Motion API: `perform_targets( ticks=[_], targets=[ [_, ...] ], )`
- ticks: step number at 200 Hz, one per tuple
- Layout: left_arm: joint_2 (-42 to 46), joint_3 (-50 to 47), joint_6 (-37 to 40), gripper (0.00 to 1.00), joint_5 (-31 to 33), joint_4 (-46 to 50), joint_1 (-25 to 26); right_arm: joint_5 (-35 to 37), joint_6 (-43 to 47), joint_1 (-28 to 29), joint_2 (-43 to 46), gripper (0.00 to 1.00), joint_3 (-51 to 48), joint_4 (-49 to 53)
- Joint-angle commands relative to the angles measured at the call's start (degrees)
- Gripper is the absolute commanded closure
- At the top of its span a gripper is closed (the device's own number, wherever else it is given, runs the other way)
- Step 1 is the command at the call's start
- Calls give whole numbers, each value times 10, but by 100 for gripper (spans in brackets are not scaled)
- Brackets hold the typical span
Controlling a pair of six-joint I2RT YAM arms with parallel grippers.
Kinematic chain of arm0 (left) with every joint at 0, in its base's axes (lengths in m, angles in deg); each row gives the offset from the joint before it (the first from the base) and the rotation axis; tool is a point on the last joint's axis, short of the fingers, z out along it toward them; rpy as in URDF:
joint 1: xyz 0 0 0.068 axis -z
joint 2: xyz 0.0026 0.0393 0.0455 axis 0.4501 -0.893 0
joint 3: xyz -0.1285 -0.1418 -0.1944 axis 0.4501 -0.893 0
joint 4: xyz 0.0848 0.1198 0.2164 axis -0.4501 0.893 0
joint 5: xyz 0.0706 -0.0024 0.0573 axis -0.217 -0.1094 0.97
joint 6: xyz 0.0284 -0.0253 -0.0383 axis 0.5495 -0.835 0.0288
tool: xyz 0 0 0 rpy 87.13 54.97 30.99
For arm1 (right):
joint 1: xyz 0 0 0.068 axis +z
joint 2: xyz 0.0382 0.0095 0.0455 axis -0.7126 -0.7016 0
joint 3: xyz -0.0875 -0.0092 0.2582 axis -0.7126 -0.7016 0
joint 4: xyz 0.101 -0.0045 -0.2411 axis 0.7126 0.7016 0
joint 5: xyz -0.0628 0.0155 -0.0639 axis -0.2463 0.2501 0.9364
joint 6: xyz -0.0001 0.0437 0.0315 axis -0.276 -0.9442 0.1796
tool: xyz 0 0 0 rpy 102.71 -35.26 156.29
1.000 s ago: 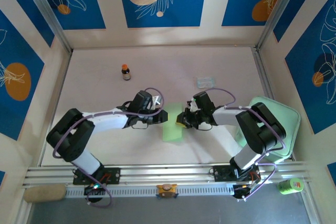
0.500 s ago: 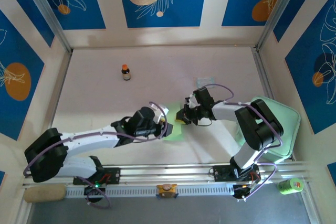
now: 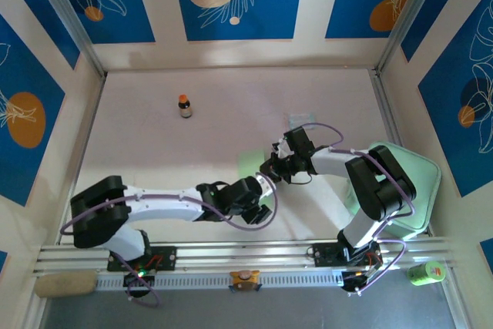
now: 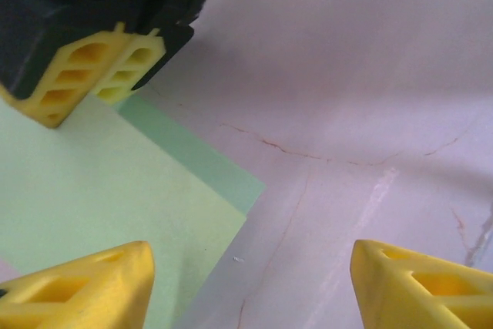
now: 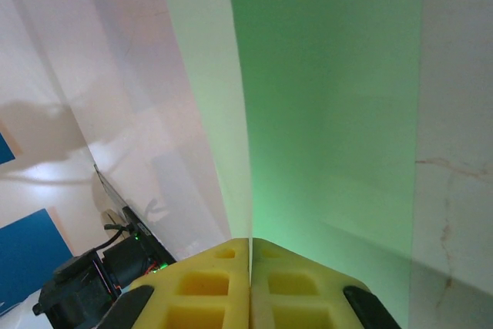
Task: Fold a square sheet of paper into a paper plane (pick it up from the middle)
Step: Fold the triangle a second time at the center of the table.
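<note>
The square sheet of paper (image 3: 248,162) is pale green and lies mid-table, partly hidden by both grippers. In the left wrist view the paper (image 4: 92,182) shows two layers, a lighter one over a darker strip. My right gripper (image 3: 268,170) is shut on the paper's right edge; its yellow fingers (image 4: 92,75) pinch it. From the right wrist, the gripper (image 5: 250,267) has its jaws pressed together on the paper (image 5: 323,98), which rises ahead of them. My left gripper (image 3: 264,188) hovers just in front of the paper, open (image 4: 250,267), holding nothing.
A small brown bottle (image 3: 184,105) with an orange cap stands at the back left. A clear plastic packet (image 3: 302,120) lies behind the right gripper. A mint green tray (image 3: 412,179) sits at the right edge. The metal rail (image 3: 246,256) runs along the near side.
My left gripper has opened and let go of the paper, and the left arm has swung from the paper's left side round to its near side. The right gripper stays shut on the paper.
</note>
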Motion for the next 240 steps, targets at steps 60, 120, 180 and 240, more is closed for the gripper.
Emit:
perform_targets(
  ticks=[60, 120, 180, 240],
  targets=[
    [-64, 68, 48, 19, 180, 68, 34, -8, -14, -3, 4, 93, -1, 17],
    [-93, 89, 48, 37, 181, 74, 33, -6, -20, 0, 10, 92, -6, 11],
    [-87, 86, 42, 68, 182, 76, 33, -2, -19, -1, 16, 89, -9, 14],
    [-69, 74, 11, 98, 142, 67, 18, 8, -19, -3, 28, 86, -14, 19]
  ],
)
